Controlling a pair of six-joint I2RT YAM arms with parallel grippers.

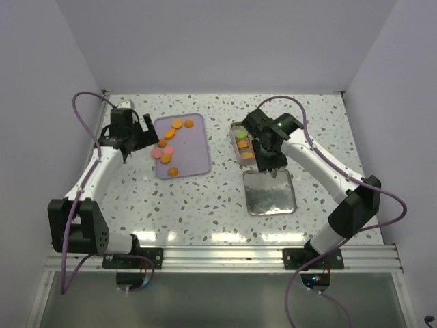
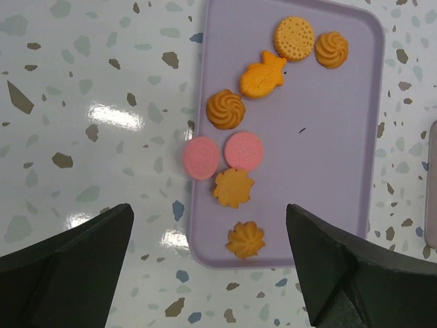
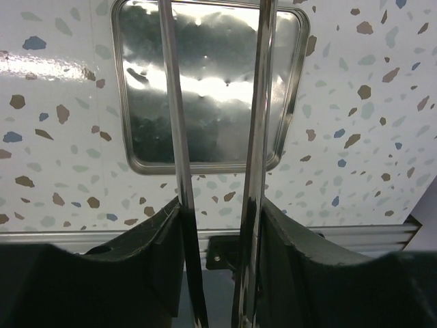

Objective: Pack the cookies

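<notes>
Speckled tabletop (image 1: 205, 205): left gripper (image 2: 209, 219) spread over tray (image 2: 321, 157) cookies (image 2: 233, 187), ready to pick; right gripper (image 3: 218, 205) partly open above tin (image 1: 233, 145).

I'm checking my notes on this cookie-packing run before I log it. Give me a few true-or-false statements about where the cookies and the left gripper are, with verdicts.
1. Two pink cookies lie side by side at the left edge of the lilac tray. True.
2. The left gripper is shut on a cookie. False: it is open, with nothing between its fingers.
3. The green cookie lies on the lilac tray. False: it sits in the compartmented box, apart from the tray.
4. A fish-shaped orange cookie lies on the lilac tray. True.
</notes>
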